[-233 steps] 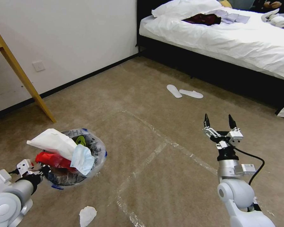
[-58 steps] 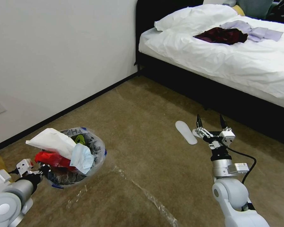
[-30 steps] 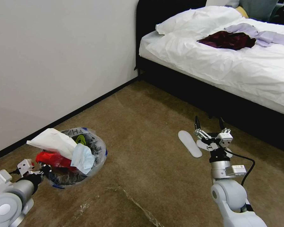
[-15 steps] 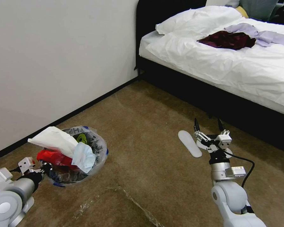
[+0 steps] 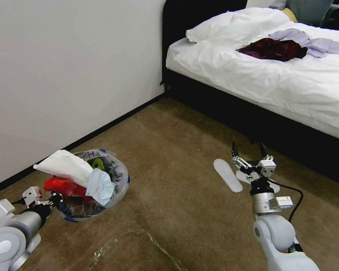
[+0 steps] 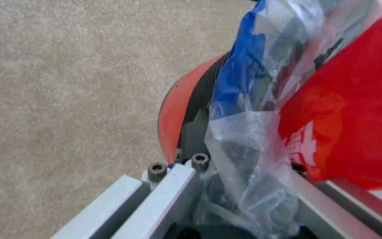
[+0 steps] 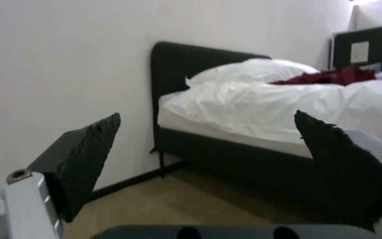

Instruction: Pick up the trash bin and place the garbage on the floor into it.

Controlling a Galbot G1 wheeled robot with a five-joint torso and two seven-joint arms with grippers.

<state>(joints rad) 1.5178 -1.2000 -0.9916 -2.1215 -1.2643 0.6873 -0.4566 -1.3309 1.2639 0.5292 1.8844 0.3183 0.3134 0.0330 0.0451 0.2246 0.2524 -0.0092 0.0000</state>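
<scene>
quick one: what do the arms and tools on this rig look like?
Glossy silver-white arms with rounded joints. Right tool: two black, pointed, rough-faced fingers on a white-grey block; a black cable loops beside the wrist. Left tool: white-grey bracket, hex-socket screws.

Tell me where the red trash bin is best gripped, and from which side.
Grip the trash bin by its thin rim, one jaw inside and one outside, coming from the side nearest the robot's left arm. Its round body looks too wide to span, but the upright wall fits between the jaws. The left hand grips it there now.
</scene>
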